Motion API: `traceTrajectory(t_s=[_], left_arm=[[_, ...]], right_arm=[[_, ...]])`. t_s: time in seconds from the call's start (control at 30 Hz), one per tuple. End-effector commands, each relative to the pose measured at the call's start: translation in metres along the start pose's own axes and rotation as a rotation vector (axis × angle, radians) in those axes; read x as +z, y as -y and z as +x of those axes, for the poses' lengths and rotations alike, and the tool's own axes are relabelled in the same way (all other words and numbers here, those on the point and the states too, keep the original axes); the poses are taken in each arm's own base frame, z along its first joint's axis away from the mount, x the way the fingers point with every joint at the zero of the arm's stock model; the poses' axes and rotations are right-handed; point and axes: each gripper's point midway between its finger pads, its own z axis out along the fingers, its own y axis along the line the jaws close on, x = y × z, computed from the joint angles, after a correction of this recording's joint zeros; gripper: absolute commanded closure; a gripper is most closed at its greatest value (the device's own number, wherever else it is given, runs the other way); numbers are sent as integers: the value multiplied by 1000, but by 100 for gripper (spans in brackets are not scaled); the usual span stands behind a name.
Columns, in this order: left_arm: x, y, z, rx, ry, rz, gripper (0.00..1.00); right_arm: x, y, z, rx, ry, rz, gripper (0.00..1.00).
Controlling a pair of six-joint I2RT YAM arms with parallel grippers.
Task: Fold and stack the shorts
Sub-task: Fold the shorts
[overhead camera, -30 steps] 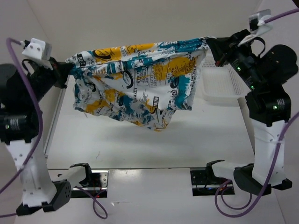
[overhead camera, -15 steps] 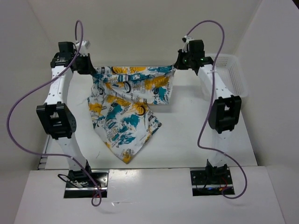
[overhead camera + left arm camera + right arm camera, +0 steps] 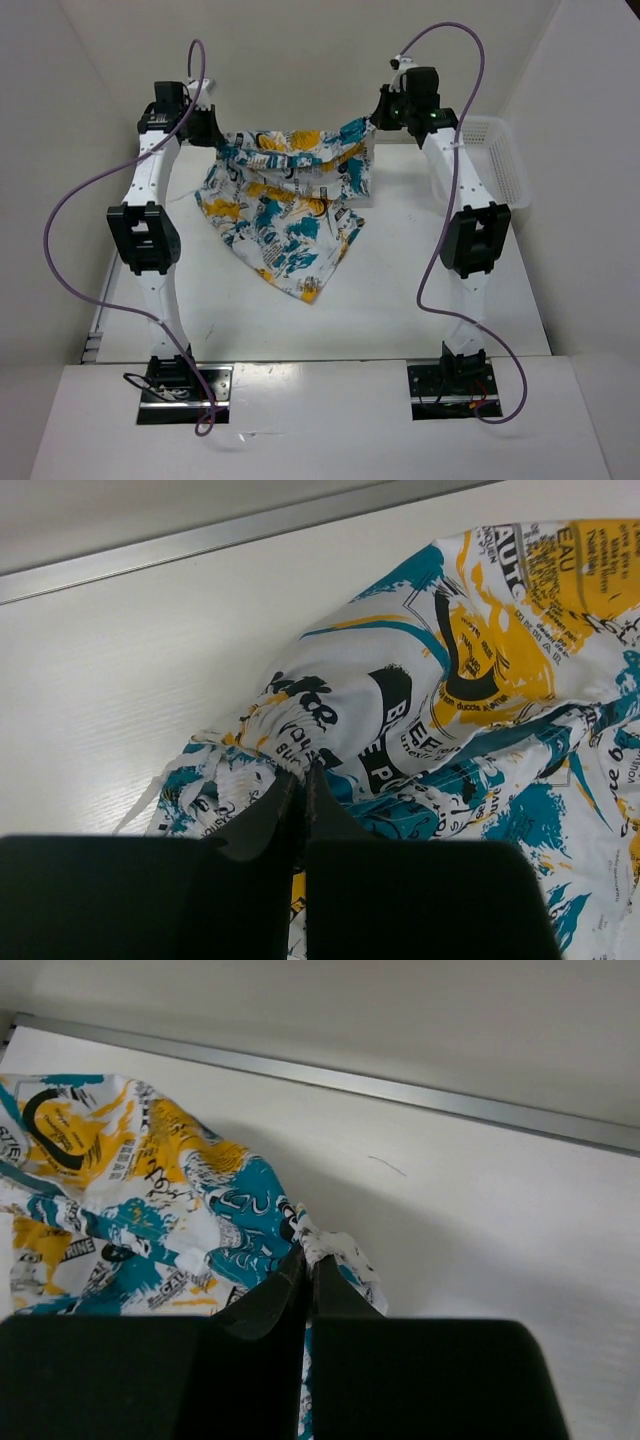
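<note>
The shorts, white with a teal, yellow-orange and black print, hang between both arms at the far side of the table, and their lower part lies on the tabletop. My left gripper is shut on the shorts' top left corner. In the left wrist view the gripper pinches bunched cloth. My right gripper is shut on the top right corner. The right wrist view shows that gripper closed on a fold of the shorts.
A white mesh basket stands at the far right of the table, beside the right arm. A metal rail runs along the table's far edge. Purple cables loop from both arms.
Both arms have stretched out to the far side of the table and lowered the shorts. The cloth's hanging end now lies further back on the table than half a second ago.
</note>
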Motion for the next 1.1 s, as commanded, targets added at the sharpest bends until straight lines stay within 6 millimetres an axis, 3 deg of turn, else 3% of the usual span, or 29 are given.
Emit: traceTrajectory(t_s=[0.0, 0.03, 0.1, 0.13, 0.17, 0.2, 0.23, 0.27, 0.3, 0.4, 0.43, 0.5, 0.57, 0.67, 0.73, 0.93, 1.03, 1.07], left_arm=[[-34, 13, -27, 27, 62, 21, 97], [-43, 11, -17, 7, 36, 13, 97], [-55, 4, 7, -43, -26, 9, 96], [-67, 5, 13, -56, -39, 4, 94], [-63, 6, 42, -93, -112, 10, 93], [-68, 2, 59, -121, -153, -5, 91], [-76, 4, 63, -122, -160, -20, 90], [-80, 3, 76, -135, -192, -36, 90], [-79, 3, 103, -160, -251, -46, 89], [-97, 7, 119, -163, -274, -83, 88], [-97, 7, 143, -182, -328, -98, 84], [-101, 5, 162, -193, -371, -121, 84], [-104, -6, 181, -210, -397, -166, 84], [-115, -20, 173, -240, -351, -177, 84], [-122, -32, 155, -255, -290, -178, 84], [-129, -28, 115, -231, -178, -118, 83], [-127, -40, 96, -216, -115, -117, 81], [-127, -44, 92, -217, -100, -114, 81]], right_arm=[[-26, -34, -2, -35, -20, -103, 100], [-26, -35, 24, -29, -84, -127, 100], [-49, -62, 39, -71, -118, -186, 100], [-51, -63, 79, -80, -210, -199, 100], [-57, -69, 92, -81, -236, -209, 100], [-72, -88, 96, -95, -241, -245, 100], [-77, -91, 129, -88, -314, -269, 100], [-82, -97, 141, -100, -335, -290, 100], [-93, -109, 160, -122, -370, -314, 100], [-109, -122, 192, -170, -418, -343, 100], [-112, -120, 198, -167, -430, -341, 100], [-118, -126, 221, -167, -481, -362, 100], [-127, -143, 229, -188, -491, -403, 100], [-145, -164, 224, -215, -474, -481, 100], [-157, -177, 216, -225, -441, -533, 100], [-182, -216, 210, -240, -414, -666, 100], [-193, -228, 195, -278, -360, -699, 100], [-201, -241, 194, -314, -340, -729, 100]])
